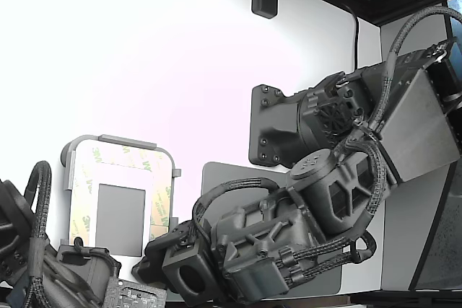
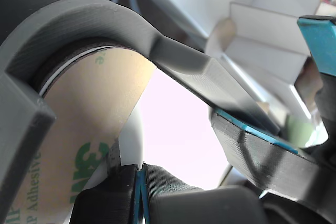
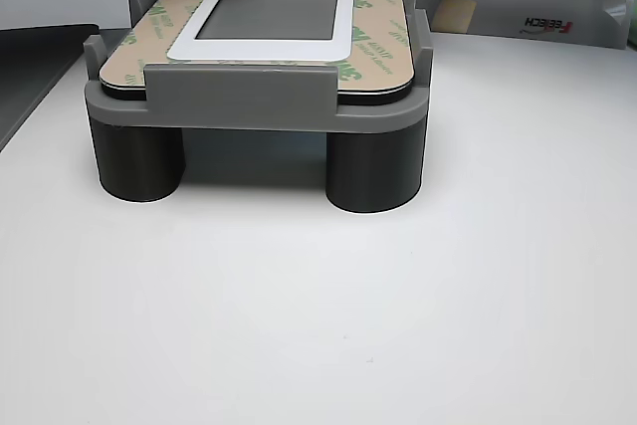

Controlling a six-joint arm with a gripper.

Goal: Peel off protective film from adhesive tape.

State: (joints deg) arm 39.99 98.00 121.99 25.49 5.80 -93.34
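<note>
While the exterior view hides it — wrist view: gripper point(image 2: 140, 192) clamped on protective film point(image 2: 79, 145).

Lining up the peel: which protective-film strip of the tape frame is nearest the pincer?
The strip on the exterior view's right; the pincer sits at its lower end, the left strip and top strip lie farther away.

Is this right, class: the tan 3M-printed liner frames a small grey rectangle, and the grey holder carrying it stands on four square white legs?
Not quite. The protective film does frame the grey rectangle, but the holder stands on round, dark grey legs, not square white ones. The other view shows this; only two legs are visible there, so a count of four cannot be confirmed.
</note>
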